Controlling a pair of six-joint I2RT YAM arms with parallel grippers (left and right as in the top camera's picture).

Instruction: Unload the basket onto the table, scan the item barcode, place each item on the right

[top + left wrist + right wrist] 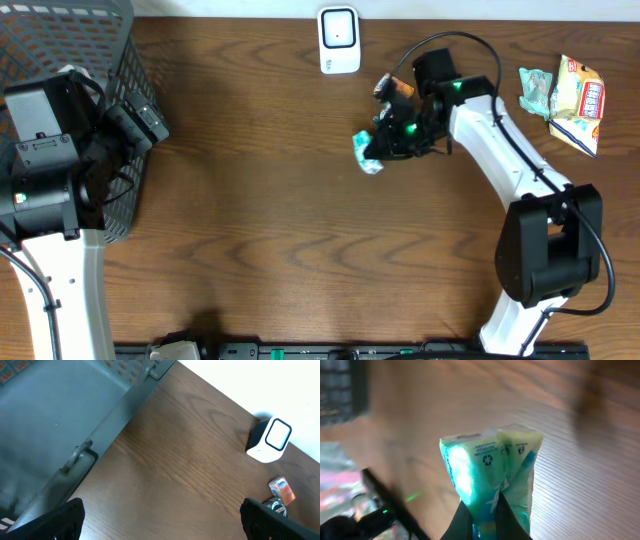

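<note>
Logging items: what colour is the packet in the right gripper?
The packet is green and pale yellow; best in the right wrist view.

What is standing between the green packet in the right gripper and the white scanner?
Nothing visible. The right gripper is shut on the green packet, and only bare table lies between it and the scanner. A small orange packet sits off to the side of that line.

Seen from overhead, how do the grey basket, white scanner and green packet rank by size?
Largest: grey basket
Then: white scanner
Smallest: green packet, though the right hand hides part, so unsure.
</note>
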